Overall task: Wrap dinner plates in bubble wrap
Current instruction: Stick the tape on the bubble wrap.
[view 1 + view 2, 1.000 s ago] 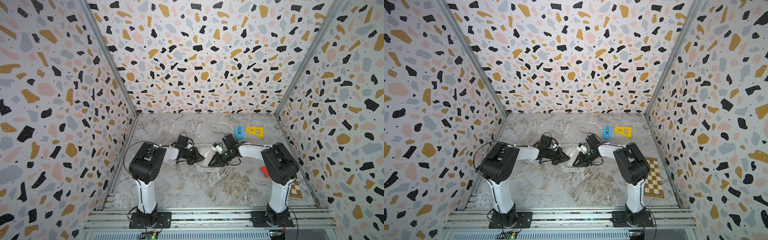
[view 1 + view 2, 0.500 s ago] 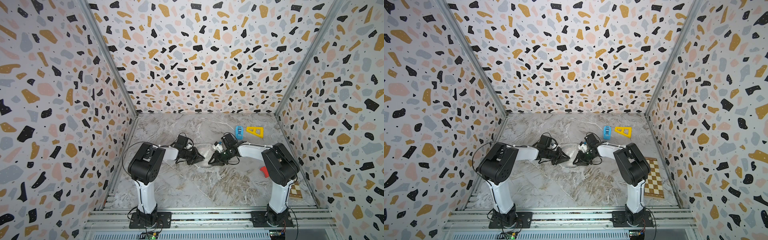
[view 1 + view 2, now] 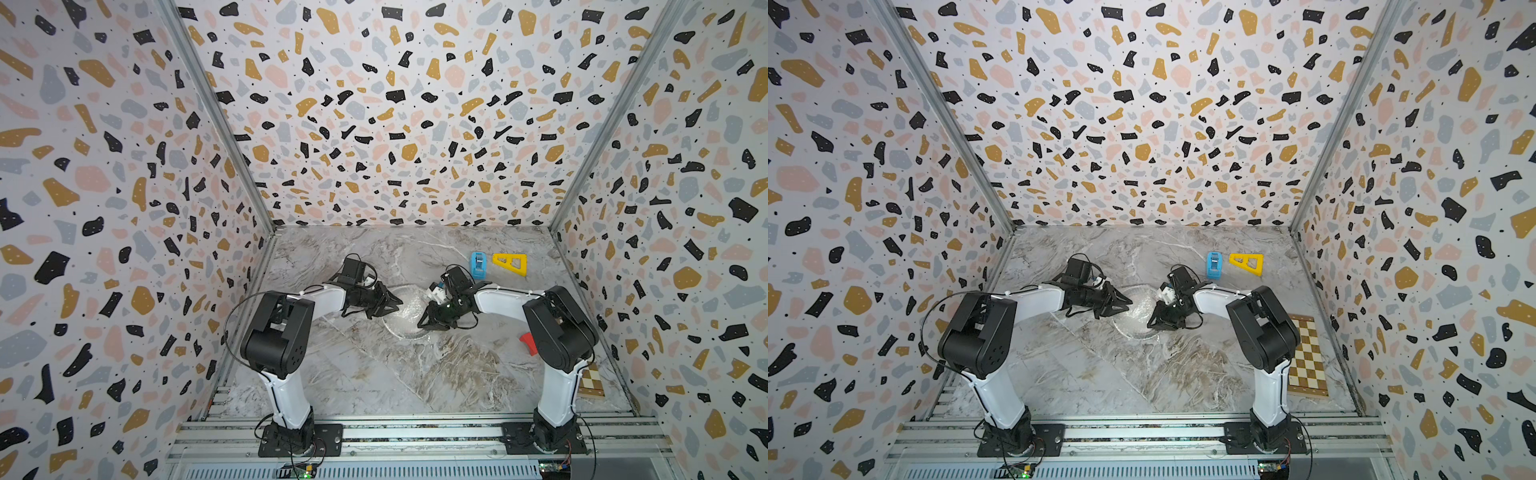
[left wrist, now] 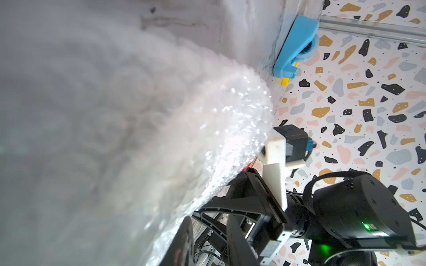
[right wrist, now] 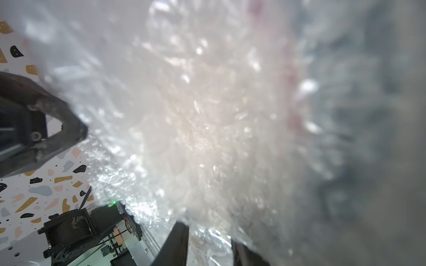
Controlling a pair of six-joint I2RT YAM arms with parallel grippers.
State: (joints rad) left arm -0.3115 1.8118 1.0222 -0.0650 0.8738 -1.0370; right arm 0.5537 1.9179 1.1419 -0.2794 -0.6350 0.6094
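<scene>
**Left end effector lets go over the covered plate**

Nearest, the right end effector sits at the plate's near edge. Its jaws are partly apart with bubble wrap between them, but no firm pinch can be made out. The dinner plate, a pale disc under the film, lies mid-surface between the arms. Just beyond, the left end effector has spread its jaws slightly and visibly grips nothing, so that fold looks laid down.

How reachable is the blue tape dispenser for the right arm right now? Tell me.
Probably yes: the blue tape dispenser stands beyond the right arm's wrist, nothing between them. The right claw points away, at the bubble wrap, so it would have to lift and turn.
</scene>
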